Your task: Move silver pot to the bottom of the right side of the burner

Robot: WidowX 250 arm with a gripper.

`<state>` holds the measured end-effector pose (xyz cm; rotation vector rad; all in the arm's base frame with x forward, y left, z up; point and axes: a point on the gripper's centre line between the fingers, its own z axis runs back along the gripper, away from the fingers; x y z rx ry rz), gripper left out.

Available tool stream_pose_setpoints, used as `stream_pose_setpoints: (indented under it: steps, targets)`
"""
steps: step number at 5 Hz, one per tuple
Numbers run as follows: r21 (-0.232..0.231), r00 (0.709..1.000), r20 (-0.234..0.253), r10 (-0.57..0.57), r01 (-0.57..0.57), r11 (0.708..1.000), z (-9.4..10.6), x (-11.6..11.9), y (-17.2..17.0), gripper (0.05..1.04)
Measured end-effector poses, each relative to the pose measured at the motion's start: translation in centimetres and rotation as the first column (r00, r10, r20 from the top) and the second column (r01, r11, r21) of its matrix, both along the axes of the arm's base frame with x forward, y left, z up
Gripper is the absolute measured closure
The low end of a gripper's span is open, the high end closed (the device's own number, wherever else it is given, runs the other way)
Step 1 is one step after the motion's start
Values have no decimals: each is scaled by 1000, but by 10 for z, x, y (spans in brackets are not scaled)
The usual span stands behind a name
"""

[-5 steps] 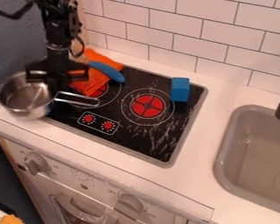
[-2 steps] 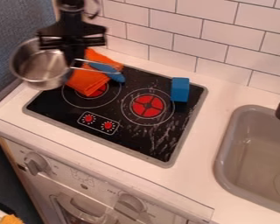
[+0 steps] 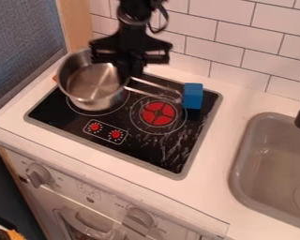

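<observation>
Holding silver pot point(image 3: 93, 89), tool point(image 3: 130, 71) above stove point(image 3: 149, 152)

Blue block point(image 3: 192, 96), black stovetop point(image 3: 86, 129) with red-centred ringed burners, white tiles point(image 3: 248, 45).

Bright, soft light on counter point(image 3: 213, 159); glints on pot point(image 3: 93, 87); dim btm L.

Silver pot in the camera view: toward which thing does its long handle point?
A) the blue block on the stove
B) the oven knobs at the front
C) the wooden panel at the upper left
A: the handle of the silver pot runs to the right in the picture, with its end near the blue block.
</observation>
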<state>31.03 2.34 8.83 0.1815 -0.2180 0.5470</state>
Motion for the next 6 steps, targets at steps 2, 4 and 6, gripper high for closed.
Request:
stream_pose_setpoints:
  steps: [2, 4, 6]
  targets:
    - [5, 989, -30, -146, 146, 989, -29, -7, -59, 1006]
    - [1, 972, -99, -215, 217, 976, -75, -8, -89, 1006]
    - [-14, 972, -98, -213, 213, 977, -79, -5, -99, 797]
